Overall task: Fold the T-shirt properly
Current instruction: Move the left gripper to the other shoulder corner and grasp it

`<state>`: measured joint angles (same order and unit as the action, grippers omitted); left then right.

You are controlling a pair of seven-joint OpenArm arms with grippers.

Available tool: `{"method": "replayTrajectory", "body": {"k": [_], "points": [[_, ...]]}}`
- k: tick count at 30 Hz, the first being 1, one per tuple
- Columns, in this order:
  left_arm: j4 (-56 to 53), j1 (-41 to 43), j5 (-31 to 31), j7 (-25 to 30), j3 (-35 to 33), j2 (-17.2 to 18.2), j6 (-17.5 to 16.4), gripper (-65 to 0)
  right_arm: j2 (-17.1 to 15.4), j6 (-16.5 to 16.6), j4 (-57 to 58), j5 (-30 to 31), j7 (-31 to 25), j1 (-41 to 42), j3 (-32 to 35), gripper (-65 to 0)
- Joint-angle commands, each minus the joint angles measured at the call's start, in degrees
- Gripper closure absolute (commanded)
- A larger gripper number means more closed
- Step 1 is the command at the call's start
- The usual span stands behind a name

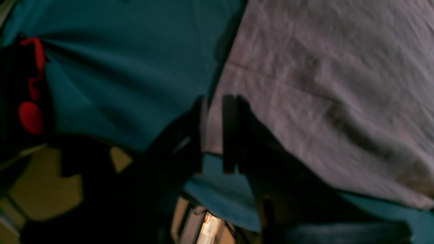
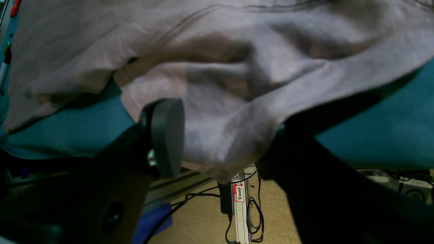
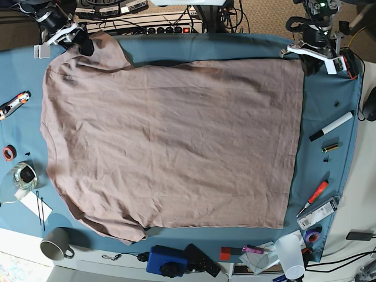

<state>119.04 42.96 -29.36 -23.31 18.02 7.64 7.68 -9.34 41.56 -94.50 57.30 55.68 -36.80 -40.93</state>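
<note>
The T-shirt (image 3: 170, 144) lay spread flat (wrinkled) across the blue-covered tabletop (image 3: 205, 44). My right hand (image 2: 220, 135) stood wide apart around a sleeve edge at one far corner; my left hand (image 1: 213, 132), nearly shut, was empty near the hem corner, contact unclear.

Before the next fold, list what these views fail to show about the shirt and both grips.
- Left gripper, left wrist view: blurred and dark; its fingers are nearly shut on nothing, near the T-shirt corner, contact unclear.
- Right gripper, right wrist view: one finger is lost in shadow; jaws stand wide around the sleeve edge.
- Base view: both grippers show, but small and dark.
- Collar: not visible in any view.
</note>
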Motion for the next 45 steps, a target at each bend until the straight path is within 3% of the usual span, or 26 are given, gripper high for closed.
{"method": "replayTrajectory", "body": {"k": [1, 3, 9, 12, 17, 21, 23, 25, 27, 31, 35, 45], "points": [[0.3, 0.3, -1.2, 1.2, 0.2, 0.1, -1.7, -9.5, -0.2, -1.6, 0.2, -3.8, 4.3, -0.8, 0.0, -32.4], [-1.4, -0.1, -2.5, 1.2, 0.2, 0.1, -3.8, -9.5, -0.2, -1.6, 0.2, -3.8, 4.3, -0.8, 0.0, -32.4], [-8.8, -3.8, -4.3, 1.2, 0.2, 0.0, -5.3, -9.5, -0.2, -1.6, 0.2, -3.8, 4.3, -0.8, 0.0, -32.4], [-11.4, -4.9, -5.7, 0.7, 0.2, -0.1, -7.8, -9.5, -0.2, -1.6, 0.2, -3.8, 4.4, -0.9, 0.0, -32.4], [-12.2, -5.0, -8.3, -2.4, 0.2, -1.2, -7.9, -9.5, -0.2, -1.6, 0.2, -3.8, 4.8, -0.8, 0.0, -32.4], [-12.2, -4.8, -10.9, -5.6, 0.2, -2.4, -13.9, -9.4, -0.2, -1.6, 0.2, -3.8, 4.5, -0.8, 0.0, -32.4], [-12.2, -4.7, -11.1, -5.6, 0.2, -2.9, -15.1, -7.5, -0.2, -1.6, 0.2, -3.8, 4.2, -0.8, 0.0, -32.4], [-12.2, -4.7, -11.1, -5.6, 0.2, -3.2, -15.1, -4.1, -0.2, -1.6, 0.2, -3.8, 4.0, -0.8, 0.0, -27.6], [-12.2, -4.7, -9.7, -5.6, 0.2, -3.1, -15.1, 0.0, -0.2, -1.6, 0.2, -3.8, 3.7, -0.8, 0.0, -16.7], [-12.2, -4.8, -5.1, -5.0, 0.2, -3.1, -15.1, 0.0, -0.2, -1.6, 0.1, -3.8, 2.4, -0.8, 0.0, 0.0], [-12.0, -4.7, -4.7, -3.1, 0.2, -3.1, -15.0, 0.0, -0.2, -1.6, 0.0, -3.8, 2.3, -0.3, -0.3, 0.0], [-5.7, -2.8, -4.7, -5.5, 4.0, -3.1, -15.1, 0.0, -0.2, -1.6, -6.9, -2.4, 2.9, -0.6, -7.5, 0.0]]}}
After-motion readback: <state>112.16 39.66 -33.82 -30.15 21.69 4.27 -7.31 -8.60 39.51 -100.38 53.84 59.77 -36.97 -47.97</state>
